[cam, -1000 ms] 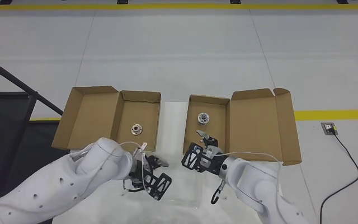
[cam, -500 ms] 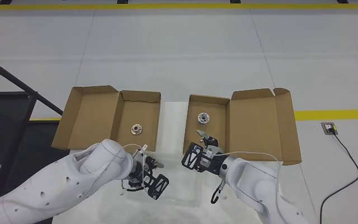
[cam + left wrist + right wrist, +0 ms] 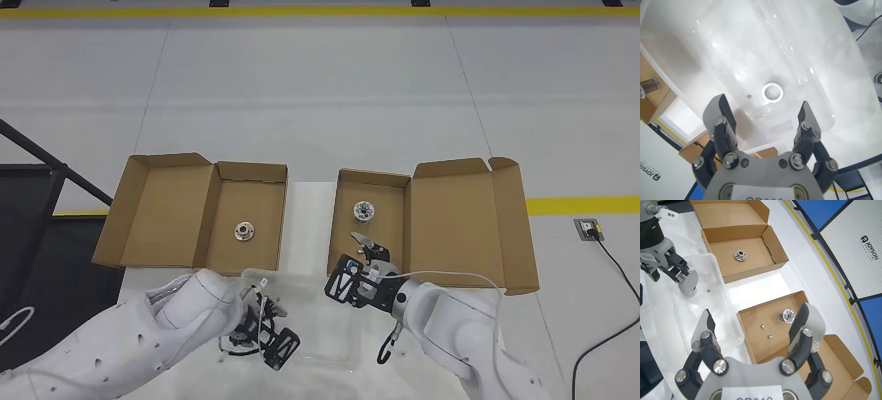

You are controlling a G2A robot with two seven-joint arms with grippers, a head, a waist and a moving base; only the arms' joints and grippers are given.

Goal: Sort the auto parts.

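A silver ring (image 3: 772, 91) lies on the floor of the clear plastic bin (image 3: 687, 56), with a small speck (image 3: 748, 96) beside it. My left gripper (image 3: 765, 109) hangs open well above the ring; in the right wrist view, the left gripper (image 3: 672, 280) has one finger in front of the ring (image 3: 689, 293). My right gripper (image 3: 756, 317) is open and holds nothing, over the gap between the bin (image 3: 719, 272) and the nearer cardboard box (image 3: 745, 332). From above, the left gripper (image 3: 270, 340) is over the bin (image 3: 320, 345) and the right gripper (image 3: 370, 252) is at the right box's front edge.
The left box (image 3: 225, 195) holds a flanged hub (image 3: 244, 231). The right box (image 3: 385, 180) holds a gear-like part (image 3: 364, 210), and two small screws (image 3: 763, 326) (image 3: 770, 336) lie near that part (image 3: 786, 316). Both boxes have lids folded outward. A black rack stands at the far left.
My left gripper has drawn back toward the robot and sunk lower over the bin, closer to the ring. The right arm has stayed still.
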